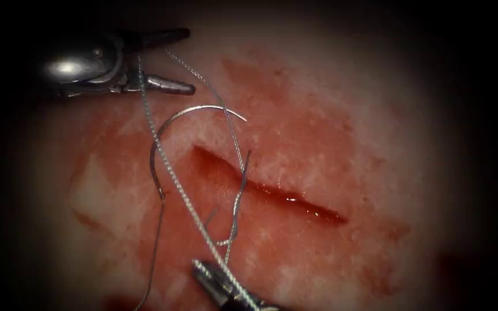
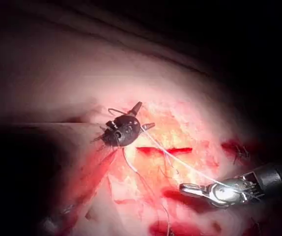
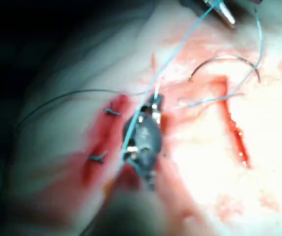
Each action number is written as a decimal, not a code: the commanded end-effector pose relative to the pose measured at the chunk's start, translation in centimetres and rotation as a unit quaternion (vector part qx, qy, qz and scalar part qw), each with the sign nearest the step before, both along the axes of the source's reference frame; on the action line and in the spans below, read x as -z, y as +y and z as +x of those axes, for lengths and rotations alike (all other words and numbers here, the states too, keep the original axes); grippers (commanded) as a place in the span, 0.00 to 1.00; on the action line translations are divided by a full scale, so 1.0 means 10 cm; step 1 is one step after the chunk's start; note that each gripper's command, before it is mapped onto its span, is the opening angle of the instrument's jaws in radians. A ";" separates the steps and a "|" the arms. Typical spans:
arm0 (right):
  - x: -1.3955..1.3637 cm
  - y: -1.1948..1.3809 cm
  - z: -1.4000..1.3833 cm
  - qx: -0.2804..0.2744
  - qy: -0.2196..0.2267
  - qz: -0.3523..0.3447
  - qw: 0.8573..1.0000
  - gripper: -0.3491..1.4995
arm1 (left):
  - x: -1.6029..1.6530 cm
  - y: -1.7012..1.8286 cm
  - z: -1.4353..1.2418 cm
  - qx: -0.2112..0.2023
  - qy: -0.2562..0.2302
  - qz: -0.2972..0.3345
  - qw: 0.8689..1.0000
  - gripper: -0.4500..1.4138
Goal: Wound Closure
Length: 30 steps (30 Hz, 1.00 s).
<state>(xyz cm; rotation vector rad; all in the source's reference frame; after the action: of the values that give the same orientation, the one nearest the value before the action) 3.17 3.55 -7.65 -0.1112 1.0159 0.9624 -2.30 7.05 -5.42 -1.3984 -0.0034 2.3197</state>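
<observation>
Nearest us in the endoscope view, the right arm's slim steel needle driver (image 1: 217,279) rises from the bottom edge, its tip pointing up and to the left; its jaws are clamped on the pale twisted suture thread (image 1: 171,173). We follow that thread running taut, up and to the left, across the pink, red-stained pork-belly tissue (image 1: 329,115) to the left arm's tool. Beside it, the thin curved silver needle (image 1: 171,124) lies free on the tissue, left of the dark red slit of the cut (image 1: 272,190), held by neither tool; we cannot tell whether its point is in the tissue. Farthest away, the left arm's shiny steel needle driver (image 1: 188,60) lies nearly level, pointing right, jaws spread wide and gripping nothing, the thread passing between them.
</observation>
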 end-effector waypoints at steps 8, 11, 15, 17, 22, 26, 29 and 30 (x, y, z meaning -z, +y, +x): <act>-0.004 -0.005 0.007 0.006 0.000 -0.004 1.000 0.00 | -0.011 -0.001 0.005 0.012 0.035 -0.016 0.999 0.66; -0.005 -0.006 0.009 0.006 -0.001 -0.004 1.000 0.00 | -0.015 0.002 0.013 0.023 0.063 -0.020 0.998 0.66; -0.006 -0.007 0.013 0.010 0.001 -0.007 1.000 0.00 | -0.020 0.004 0.032 0.033 0.079 -0.020 0.996 0.66; -0.006 -0.007 0.014 0.011 0.002 -0.007 1.000 0.00 | -0.020 0.004 0.040 0.036 0.082 -0.020 0.996 0.66; -0.006 -0.008 0.014 0.015 0.002 -0.009 1.000 0.00 | -0.017 -0.011 0.078 0.042 0.100 -0.026 0.994 0.66; -0.007 -0.008 0.017 0.015 0.002 -0.010 1.000 0.00 | -0.020 -0.023 0.102 0.097 0.090 0.002 0.991 0.66; -0.008 -0.009 0.021 0.016 0.004 -0.011 1.000 0.00 | -0.038 -0.050 0.100 0.153 0.031 0.043 0.987 0.66; -0.008 -0.009 0.022 0.017 0.005 -0.011 1.000 0.00 | -0.043 -0.054 0.096 0.146 0.008 0.064 0.987 0.66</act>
<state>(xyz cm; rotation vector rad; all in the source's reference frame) 3.32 3.50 -7.61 -0.1108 1.0323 0.9230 -1.33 6.53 -4.99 -1.2640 -0.0484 1.9931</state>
